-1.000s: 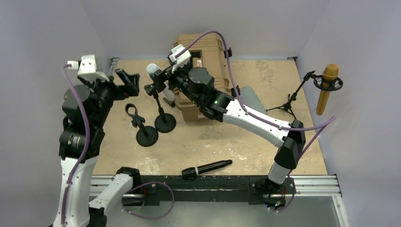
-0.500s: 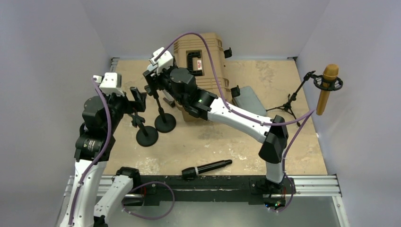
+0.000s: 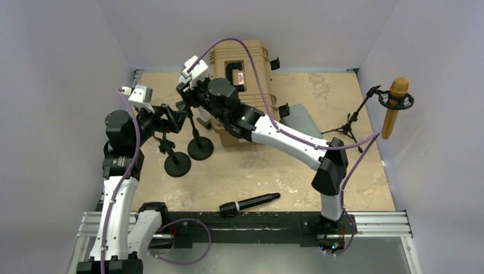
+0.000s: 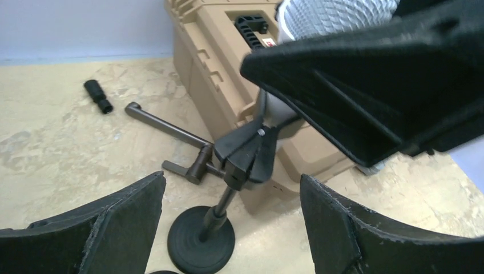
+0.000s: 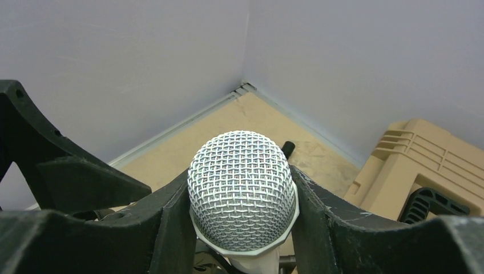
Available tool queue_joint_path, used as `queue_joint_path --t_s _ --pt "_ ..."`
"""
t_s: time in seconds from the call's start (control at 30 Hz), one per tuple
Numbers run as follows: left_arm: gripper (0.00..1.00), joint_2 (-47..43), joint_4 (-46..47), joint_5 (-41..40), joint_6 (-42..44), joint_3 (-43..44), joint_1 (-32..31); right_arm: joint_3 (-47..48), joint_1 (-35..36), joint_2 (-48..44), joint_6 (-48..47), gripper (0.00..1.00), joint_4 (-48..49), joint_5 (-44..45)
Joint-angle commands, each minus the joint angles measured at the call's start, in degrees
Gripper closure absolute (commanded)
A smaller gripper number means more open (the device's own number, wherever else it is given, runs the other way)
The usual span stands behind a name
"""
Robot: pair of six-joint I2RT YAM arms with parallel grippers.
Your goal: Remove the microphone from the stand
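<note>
1. Nearest the arm bases and well in front of the stand, a black microphone lies loose on the table. It plays no part in this step.
2. Just beside the stand, at its left front, is an empty stand with a bare clip.
3. A second ago the left gripper hung high and well left of the stand. It has swung in and now faces the stem with its fingers spread wide. The stem sits in the gap ahead of them, untouched, so this claw is released and holds nothing. It looks placed to brace the stem.
4. At the top of the stand, the microphone appears still seated in the clip, its white body rising to a mesh head. The right gripper was beside that head a second ago and has since closed over it. Its fingers press on both sides of the mesh — clenched on the microphone.
5. By my reading the grasp is made and only the pull remains. Drawing the microphone out along the clip's line should free it. If the left gripper does not steady the stem, the stand may lift or tip with it.
6. Beyond the stand sits a tan case. Far to the stand's right, a gold microphone rests on its own tripod.
</note>
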Motion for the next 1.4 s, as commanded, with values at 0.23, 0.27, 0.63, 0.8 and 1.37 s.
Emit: queue_joint_path --t_s 0.23,0.27,0.63,0.8,1.37 --pt "0.17 7.4 9.45 11.26 9.75 0.76 -1.35 4.49 -6.46 -0.72 3.45 1.0 -1.48 -15.14" --pt "0.18 9.44 9.14 11.42 12.23 1.56 -2.15 4.52 -6.75 -0.63 3.87 1.0 -1.54 -16.03" --pt "0.38 12.55 17.48 5.99 15.2 0.69 -7.39 4.2 -7.45 -0.2 5.48 1.0 -1.14 -18.46" --pt "0.39 11.78 18.04 4.75 17.55 -0.62 -7.64 4.91 -7.47 0.19 5.77 1.0 -1.34 -18.78" --pt "1.0 13.49 2.33 5.91 24.07 4.4 -7.6 8.52 -7.99 1.16 8.36 1.0 -1.98 -16.8"
